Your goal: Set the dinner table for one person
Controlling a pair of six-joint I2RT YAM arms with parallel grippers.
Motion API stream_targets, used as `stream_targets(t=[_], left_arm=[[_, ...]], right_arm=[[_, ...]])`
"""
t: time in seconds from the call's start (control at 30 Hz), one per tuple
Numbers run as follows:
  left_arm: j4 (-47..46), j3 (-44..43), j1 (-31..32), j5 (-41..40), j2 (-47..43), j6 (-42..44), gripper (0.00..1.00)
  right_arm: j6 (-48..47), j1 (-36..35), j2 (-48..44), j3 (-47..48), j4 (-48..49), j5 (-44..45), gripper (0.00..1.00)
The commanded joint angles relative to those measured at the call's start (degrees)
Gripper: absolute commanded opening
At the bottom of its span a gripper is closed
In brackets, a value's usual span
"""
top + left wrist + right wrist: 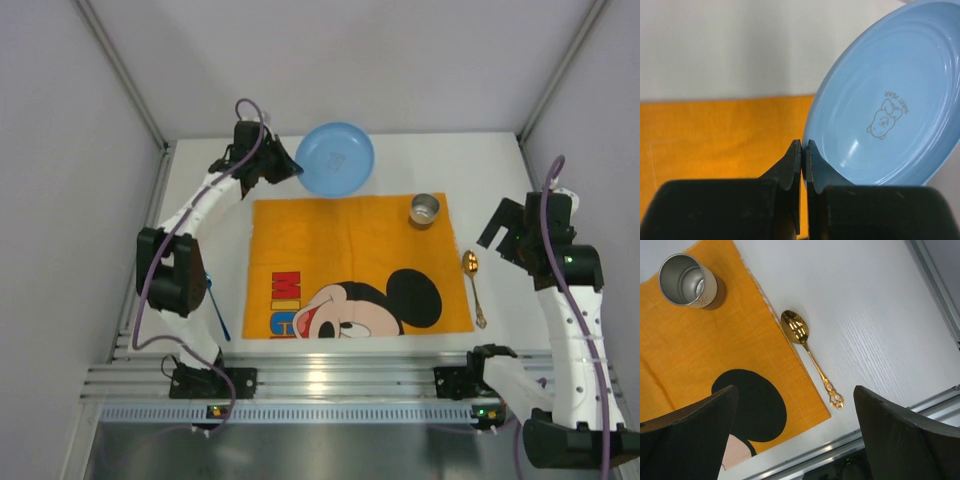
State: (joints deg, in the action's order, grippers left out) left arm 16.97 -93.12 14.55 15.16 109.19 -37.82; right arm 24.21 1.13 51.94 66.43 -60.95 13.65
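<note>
We see our right gripper (pixel 795 390) spread wide above the dinner table (pixel 875 315). A gold spoon (pixel 810 357) lies on the white top along the edge of the orange cloth (pixel 705 350). A steel cup (pixel 686 280) stands upright on the cloth.

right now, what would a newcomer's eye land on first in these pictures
The bright orange Mickey cloth in the middle of the table, then the blue plate at its far edge, rim pinched in the left gripper. A steel cup stands on the cloth's far right corner, and a gold spoon lies just off its right edge, near the open right gripper.
</note>
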Motion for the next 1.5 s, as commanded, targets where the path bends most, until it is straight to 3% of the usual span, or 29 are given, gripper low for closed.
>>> stream_targets(t=[0.0, 0.13, 0.37, 0.8, 0.93, 0.97, 1.0, 1.13, 1.3, 1.47], left_arm=[[1.91, 11.62, 4.25, -2.23, -8.88, 3.98, 0.00], [5.44, 21.56, 11.81, -10.21, -17.86, 6.18, 0.00], [3.51, 36.85, 20.43, -14.10, -24.63, -1.19, 0.00], [-3.95, 40.74, 23.42, -15.78, -20.51, -3.49, 0.00], [-4.67, 40.74, 23.51, -15.42, -18.93, -3.40, 0.00], [-4.23, 40.74, 23.51, -15.77, -18.66, -3.31, 0.06], [-3.97, 40.74, 23.60, -15.95, -18.57, -3.31, 0.48], [-2.65, 41.00, 23.51, -17.18, -19.80, -2.87, 0.98], [1.39, 38.63, 23.51, -18.76, -22.78, -1.12, 0.99], [4.21, 36.43, 23.42, -19.11, -26.04, 0.47, 0.98]], right_arm=[[1.28, -0.69, -3.16, -0.60, -0.66, 3.22, 1.00], [2.42, -2.53, -5.88, -2.89, -1.63, 4.99, 1.00], [2.16, -2.62, -7.29, -2.45, -5.76, -1.43, 1.00], [0.40, -2.71, -13.27, -3.33, -8.92, -4.59, 1.00], [1.46, -2.62, -10.90, -4.64, -8.40, -5.65, 1.00], [1.54, -2.53, -10.38, -5.87, -7.01, -6.52, 1.00], [1.55, -2.53, -8.98, -6.49, -5.95, -6.70, 1.00], [4.61, -2.27, -4.76, -10.88, -0.76, -5.65, 1.00], [8.75, 1.50, 5.24, -17.83, 7.06, -9.25, 0.97], [7.00, 4.41, 13.08, -18.53, 13.21, -6.10, 0.77]])
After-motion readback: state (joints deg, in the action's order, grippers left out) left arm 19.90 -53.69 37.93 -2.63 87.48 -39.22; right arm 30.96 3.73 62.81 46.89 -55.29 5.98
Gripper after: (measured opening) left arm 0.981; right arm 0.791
